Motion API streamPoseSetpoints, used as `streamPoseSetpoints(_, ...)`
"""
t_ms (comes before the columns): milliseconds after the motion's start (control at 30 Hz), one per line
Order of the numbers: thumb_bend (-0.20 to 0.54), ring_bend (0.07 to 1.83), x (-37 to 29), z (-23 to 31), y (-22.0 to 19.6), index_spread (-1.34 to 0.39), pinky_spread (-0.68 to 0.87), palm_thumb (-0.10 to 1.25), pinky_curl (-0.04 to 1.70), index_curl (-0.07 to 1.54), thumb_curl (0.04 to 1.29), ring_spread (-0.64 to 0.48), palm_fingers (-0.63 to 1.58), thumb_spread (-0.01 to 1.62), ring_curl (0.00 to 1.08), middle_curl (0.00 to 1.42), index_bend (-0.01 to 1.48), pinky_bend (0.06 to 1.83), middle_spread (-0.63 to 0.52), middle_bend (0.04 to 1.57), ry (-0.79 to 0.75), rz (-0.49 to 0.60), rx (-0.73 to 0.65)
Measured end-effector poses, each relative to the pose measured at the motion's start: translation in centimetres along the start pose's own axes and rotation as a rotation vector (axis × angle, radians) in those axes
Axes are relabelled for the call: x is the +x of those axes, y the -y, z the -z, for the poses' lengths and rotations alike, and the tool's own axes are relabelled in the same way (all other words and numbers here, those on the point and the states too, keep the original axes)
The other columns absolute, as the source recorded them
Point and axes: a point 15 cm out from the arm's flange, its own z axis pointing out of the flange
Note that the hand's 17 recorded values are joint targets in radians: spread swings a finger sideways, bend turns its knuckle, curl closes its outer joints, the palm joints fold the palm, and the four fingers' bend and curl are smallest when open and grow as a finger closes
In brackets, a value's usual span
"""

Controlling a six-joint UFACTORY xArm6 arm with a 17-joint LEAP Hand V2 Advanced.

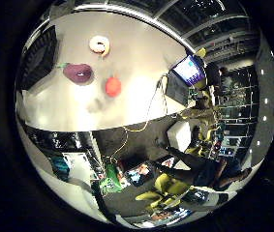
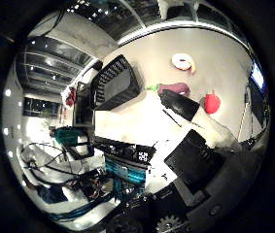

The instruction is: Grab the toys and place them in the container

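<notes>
Three toys lie on the white table (image 1: 137,58): a white and orange ring (image 1: 99,44), a purple toy (image 1: 77,72) and a red toy (image 1: 112,86). The black slatted container (image 2: 118,83) stands on the table beside them; the little finger side view shows it only at the table's edge (image 1: 40,58). In the thumb side view the ring (image 2: 183,62), purple toy (image 2: 176,89) and red toy (image 2: 212,102) lie past my hand's (image 2: 193,146) black and white fingers (image 2: 181,107). The fingers are stretched out and hold nothing. The hand is well away from the toys.
A monitor (image 1: 188,70) stands at the table's far edge. Yellow-green chairs (image 1: 170,184) and equipment stand on the floor beyond the table. The purple toy's green stem points toward the container.
</notes>
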Motion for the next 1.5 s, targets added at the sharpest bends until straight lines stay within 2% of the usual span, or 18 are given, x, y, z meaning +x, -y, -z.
streamPoseSetpoints(133,-0.02,0.19,2.4,-1.4,1.5,-0.47,0.44,0.8,0.25,0.36,0.35,0.11,0.47,1.07,0.15,0.32,0.18,0.21,-0.06,0.22,-0.023,-0.039,0.031)
streamPoseSetpoints(300,-0.022,0.22,8.2,-4.4,1.9,-0.45,0.43,0.8,0.26,0.33,0.35,0.1,0.44,1.07,0.17,0.33,0.15,0.24,-0.06,0.23,-0.042,-0.151,0.008)
streamPoseSetpoints(767,-0.026,0.29,19.7,-13.6,4.8,-0.38,0.41,0.63,0.28,0.27,0.31,0.13,0.31,1.11,0.21,0.34,0.15,0.36,-0.02,0.25,-0.048,-0.306,-0.039)
streamPoseSetpoints(1000,-0.028,0.31,20.0,-18.1,3.8,-0.37,0.42,0.54,0.29,0.27,0.29,0.15,0.26,1.09,0.22,0.34,0.15,0.4,0.0,0.24,-0.014,-0.313,-0.103)
streamPoseSetpoints(1333,-0.024,0.31,19.8,-25.2,1.5,-0.36,0.41,0.5,0.28,0.27,0.28,0.16,0.24,1.08,0.23,0.34,0.16,0.41,0.01,0.24,0.038,-0.318,-0.199)
streamPoseSetpoints(1500,-0.023,0.32,19.7,-27.1,1.1,-0.36,0.41,0.5,0.28,0.27,0.28,0.16,0.24,1.07,0.23,0.34,0.16,0.41,0.01,0.25,0.043,-0.316,-0.214)
